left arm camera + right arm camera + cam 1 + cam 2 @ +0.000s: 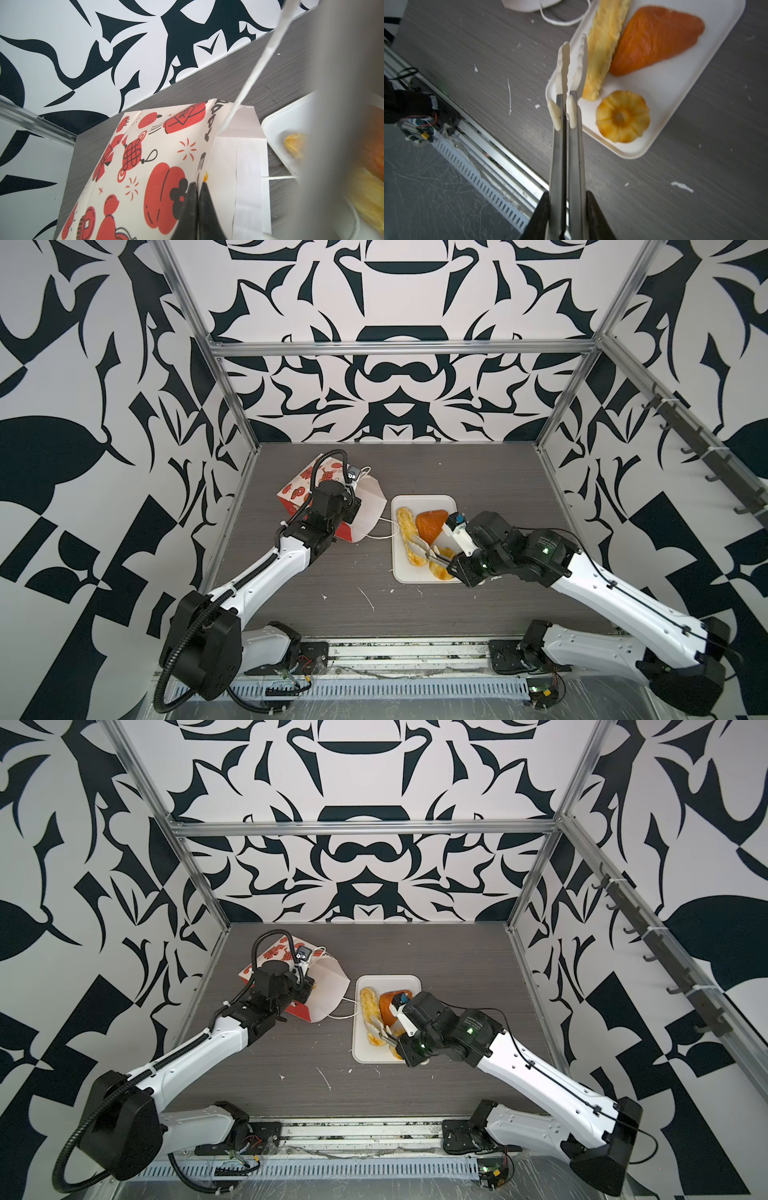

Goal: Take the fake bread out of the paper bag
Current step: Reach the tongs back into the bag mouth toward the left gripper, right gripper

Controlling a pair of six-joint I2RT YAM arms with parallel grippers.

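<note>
Three pieces of the fake bread (431, 524) lie on the white tray (670, 87). You see a long stick (604, 47), pale yellow and ridged. You see a triangular piece (656, 39), glossy orange-brown. You see also a ring bun (623, 116), golden and fluted, with its hollow facing up.

In both top views the stick lies with its long axis along the long side of the tray, from far to near. The triangular piece is just beside it on the right, and the bun sits at the near end.

Your right gripper (566, 193) is clamped on the handles of metal tongs (564, 145). Their white tips are almost pressed together and carry nothing. The tips are over the tray, just beside the near end of the stick. I cannot tell if they touch it. The bun is just beside the tongs.

To the left of the tray, the paper bag (297, 489) lies on its side on the table (478, 472). Its upper face is white with red prints and its inside is white. Its bottom points to the far left corner and its mouth opens toward the tray.

Your left gripper (198, 187) has its dark fingers pressed together on the upper edge of the mouth. A small yellow bit (205, 176) shows inside, just beside the fingers. One cord handle (564, 23) lies on the table and reaches the tray.
</note>
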